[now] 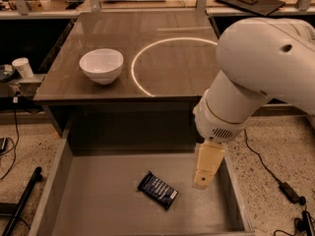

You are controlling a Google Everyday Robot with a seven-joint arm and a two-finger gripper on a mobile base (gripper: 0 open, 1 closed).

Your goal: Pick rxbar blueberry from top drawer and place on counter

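The top drawer (pixel 98 200) (below the front edge of the counter (pixel 172 77)) holds the rxbar blueberry (pixel 158 190); the gripper (pixel 201 182) hangs just right of it, its spread impossible to tell.

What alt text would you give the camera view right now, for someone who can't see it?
The gripper hangs over the open top drawer, beside the rxbar blueberry lying flat on the drawer floor, not touching it. A white bowl sits on the counter behind.
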